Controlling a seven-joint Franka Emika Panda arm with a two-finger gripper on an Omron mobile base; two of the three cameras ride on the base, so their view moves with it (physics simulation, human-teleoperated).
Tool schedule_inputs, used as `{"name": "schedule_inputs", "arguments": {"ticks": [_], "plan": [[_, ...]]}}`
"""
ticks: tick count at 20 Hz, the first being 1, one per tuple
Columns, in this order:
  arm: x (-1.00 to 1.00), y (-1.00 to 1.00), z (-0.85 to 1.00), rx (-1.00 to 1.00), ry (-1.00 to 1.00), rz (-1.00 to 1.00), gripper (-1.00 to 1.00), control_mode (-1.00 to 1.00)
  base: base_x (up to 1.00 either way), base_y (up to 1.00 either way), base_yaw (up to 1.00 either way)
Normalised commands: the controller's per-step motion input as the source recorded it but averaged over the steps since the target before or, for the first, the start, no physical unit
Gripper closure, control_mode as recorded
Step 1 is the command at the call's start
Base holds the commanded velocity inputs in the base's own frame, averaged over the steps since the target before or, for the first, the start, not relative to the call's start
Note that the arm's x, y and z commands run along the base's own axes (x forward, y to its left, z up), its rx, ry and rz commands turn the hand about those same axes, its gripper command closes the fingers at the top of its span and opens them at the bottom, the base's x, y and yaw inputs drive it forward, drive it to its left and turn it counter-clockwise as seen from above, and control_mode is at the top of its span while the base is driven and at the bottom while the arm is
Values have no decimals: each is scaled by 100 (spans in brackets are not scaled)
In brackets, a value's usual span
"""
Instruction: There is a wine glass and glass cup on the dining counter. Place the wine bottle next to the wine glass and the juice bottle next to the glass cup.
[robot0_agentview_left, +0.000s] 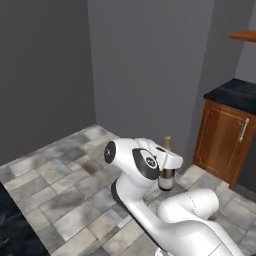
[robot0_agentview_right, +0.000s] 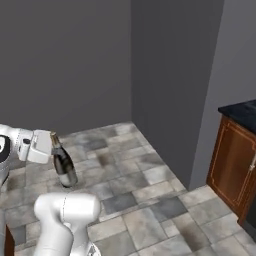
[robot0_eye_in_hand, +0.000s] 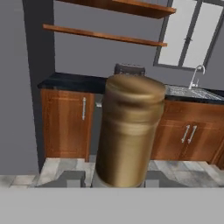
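Note:
My gripper (robot0_agentview_left: 167, 159) is shut on the wine bottle (robot0_agentview_left: 166, 180), holding it upright above the tiled floor. The bottle's tan-topped neck (robot0_agentview_left: 167, 142) pokes up past the white hand, and its dark body with a pale label hangs below. From the right base view the wine bottle (robot0_agentview_right: 64, 167) hangs at the left, with the gripper (robot0_agentview_right: 53, 149) clamped at its neck. In the hand view the tan bottle top (robot0_eye_in_hand: 129, 131) looms close between the fingertips (robot0_eye_in_hand: 72, 178). The juice bottle, glass cup and wine glass are out of view.
A brown cabinet (robot0_agentview_left: 222, 142) under a black counter (robot0_agentview_left: 235, 92) stands to the right, also seen as the cabinet (robot0_agentview_right: 239, 167). A black marbled slab (robot0_agentview_left: 12, 227) cuts the lower left corner. Grey walls close off the far side. Ahead of the hand are cabinets (robot0_eye_in_hand: 65, 118), a sink faucet (robot0_eye_in_hand: 197, 76) and shelves (robot0_eye_in_hand: 105, 36).

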Motion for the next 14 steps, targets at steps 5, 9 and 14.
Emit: {"name": "schedule_inputs", "arguments": {"ticks": [5,9,14], "plan": [[0,0,0,0,0,0,100,100,87,4,27],[0,0,0,0,0,0,100,100,83,2,33],[0,0,0,0,0,0,100,100,85,1,30]]}}
